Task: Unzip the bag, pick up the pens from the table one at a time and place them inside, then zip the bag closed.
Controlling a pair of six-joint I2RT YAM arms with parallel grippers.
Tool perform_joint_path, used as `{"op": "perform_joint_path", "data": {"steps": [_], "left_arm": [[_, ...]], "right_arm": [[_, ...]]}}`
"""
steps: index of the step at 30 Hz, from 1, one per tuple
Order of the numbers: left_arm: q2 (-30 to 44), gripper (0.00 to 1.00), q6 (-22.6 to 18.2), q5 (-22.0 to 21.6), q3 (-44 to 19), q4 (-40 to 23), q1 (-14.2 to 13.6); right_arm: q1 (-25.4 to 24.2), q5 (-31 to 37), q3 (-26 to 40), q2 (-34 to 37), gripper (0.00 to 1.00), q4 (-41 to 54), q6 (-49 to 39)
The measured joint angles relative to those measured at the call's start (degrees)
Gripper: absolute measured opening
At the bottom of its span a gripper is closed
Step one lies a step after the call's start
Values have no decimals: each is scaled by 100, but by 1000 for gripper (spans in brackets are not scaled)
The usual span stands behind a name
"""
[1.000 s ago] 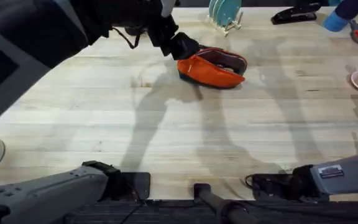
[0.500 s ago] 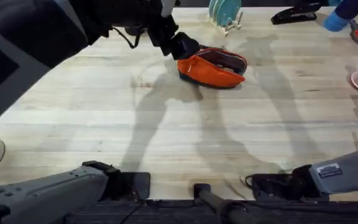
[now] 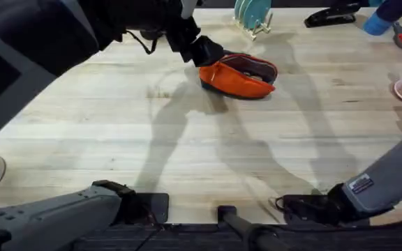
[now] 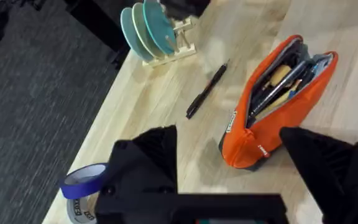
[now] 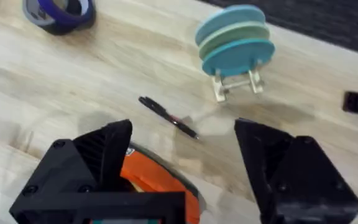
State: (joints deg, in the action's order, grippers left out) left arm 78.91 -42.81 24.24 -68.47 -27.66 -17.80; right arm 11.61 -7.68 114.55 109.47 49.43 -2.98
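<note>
Now my right arm [image 3: 389, 185] has shifted sideways (bag [image 3: 237, 77] gapes unzipped); right end effector [image 5: 184, 142] spread, pen [image 5: 168, 117] at the bag's twelve o'clock.

Free room and obstacles around the bag [image 3: 239, 77].
Broad bare table [image 3: 187, 146] lies open on the bag's near side; beyond it stand a plate rack [image 3: 252, 17] and a black pen [image 4: 207, 90], with the left gripper [image 3: 204, 52] flanking its end.

The bag [image 3: 239, 75] lies on the table [image 3: 208, 153] toward its far edge — unzipped, with items inside. One pen [image 4: 207, 90] lies on the table between the bag and a plate rack [image 4: 157, 31]. A tape roll [image 4: 82, 193] sits well apart from both.
</note>
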Motion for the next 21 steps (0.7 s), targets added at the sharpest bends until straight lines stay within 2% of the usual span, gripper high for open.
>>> {"op": "perform_joint_path", "data": {"steps": [7, 21], "left_arm": [[0, 994, -2, 1, 0, 0, 0], [0, 995, -2, 1, 0, -28, 0]], "right_arm": [[183, -2, 108, 259, 996, 90, 0], [189, -2, 135, 731, 996, 338, 0]]}}
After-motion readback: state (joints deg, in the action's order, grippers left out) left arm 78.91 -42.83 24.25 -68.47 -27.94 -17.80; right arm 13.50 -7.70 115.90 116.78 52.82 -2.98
